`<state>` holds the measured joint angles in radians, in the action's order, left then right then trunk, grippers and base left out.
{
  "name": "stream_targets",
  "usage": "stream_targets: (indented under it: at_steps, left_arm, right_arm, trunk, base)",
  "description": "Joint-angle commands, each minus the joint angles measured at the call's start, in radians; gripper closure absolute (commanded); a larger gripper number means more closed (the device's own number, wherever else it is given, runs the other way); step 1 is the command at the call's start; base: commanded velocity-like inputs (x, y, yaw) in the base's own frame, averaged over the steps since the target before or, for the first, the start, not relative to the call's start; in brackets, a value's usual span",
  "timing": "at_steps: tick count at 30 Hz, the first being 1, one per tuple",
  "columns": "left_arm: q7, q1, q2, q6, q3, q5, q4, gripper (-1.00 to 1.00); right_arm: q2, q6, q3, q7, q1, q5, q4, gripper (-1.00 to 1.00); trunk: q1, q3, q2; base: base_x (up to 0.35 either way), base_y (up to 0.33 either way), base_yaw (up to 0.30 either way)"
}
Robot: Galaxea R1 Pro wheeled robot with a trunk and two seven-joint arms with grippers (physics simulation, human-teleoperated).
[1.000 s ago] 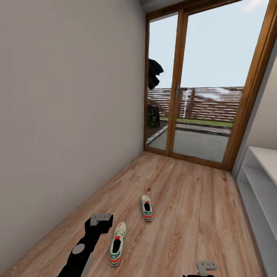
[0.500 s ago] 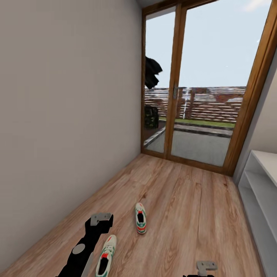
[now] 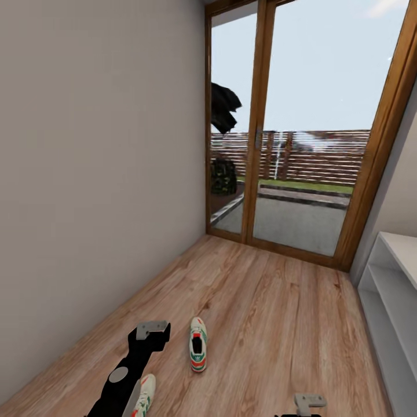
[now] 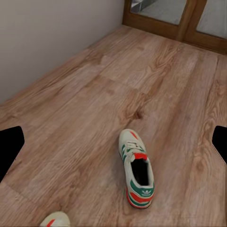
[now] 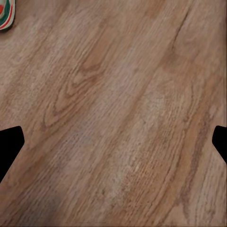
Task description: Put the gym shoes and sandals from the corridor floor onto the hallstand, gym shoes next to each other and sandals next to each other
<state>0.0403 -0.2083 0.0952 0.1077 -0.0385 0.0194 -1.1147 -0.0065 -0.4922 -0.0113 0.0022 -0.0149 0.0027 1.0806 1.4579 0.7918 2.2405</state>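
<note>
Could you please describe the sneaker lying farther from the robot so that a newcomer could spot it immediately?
Start at the glass door at the corridor's end and follow the wood floor back toward the robot. The sneaker lies in full view just past the left hand, heel toward the robot. Its twin is half hidden beside the left arm.

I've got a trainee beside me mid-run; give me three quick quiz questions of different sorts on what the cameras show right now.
1. True or false: both gym shoes already sit on the hallstand.
2. Multiple choice: the nearer gym shoe in the head view is partly hidden by A) the left arm, B) the glass door, C) the hallstand.
3. Fill in: the left gripper has its fingers spread wide, so it is ____.

Key: 1 false, they lie on the corridor floor; 2 A; 3 open.
</note>
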Motion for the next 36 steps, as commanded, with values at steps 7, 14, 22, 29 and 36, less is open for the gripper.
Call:
stream_targets:
  at_steps: [7,14,22,29,36]
  left_arm:
    - [0.004,0.000,0.000,0.006,-0.001,0.002,-0.002,-1.00]
    - [0.004,0.000,0.000,0.006,-0.001,0.002,-0.002,-1.00]
    - [0.004,0.000,0.000,0.006,-0.001,0.002,-0.002,-1.00]
    - [0.004,0.000,0.000,0.006,-0.001,0.001,-0.001,-1.00]
    - [0.005,0.000,-0.003,0.006,0.003,0.000,-0.001,-1.00]
  right_arm:
    - [-0.001,-0.005,-0.001,0.001,0.000,0.001,-0.002,-1.00]
    - [-0.002,-0.005,-0.003,0.008,0.000,-0.004,-0.001,-1.00]
    - [-0.001,-0.005,-0.002,0.007,0.000,-0.003,-0.001,-1.00]
    - [0.003,-0.003,-0.002,0.003,0.000,-0.002,-0.003,-1.00]
    - [0.004,-0.004,-0.001,0.000,0.000,-0.007,-0.004,-1.00]
  trunk:
    - [0.000,0.001,0.000]
    - [0.000,0.001,0.000]
    - [0.000,0.001,0.000]
    - [0.000,0.001,0.000]
    - [0.000,0.001,0.000]
  base:
    - [0.136,-0.122,0.000]
    - [0.007,-0.006,0.000]
    - [0.000,0.000,0.000]
    - [0.000,0.000,0.000]
    - [0.000,0.000,0.000]
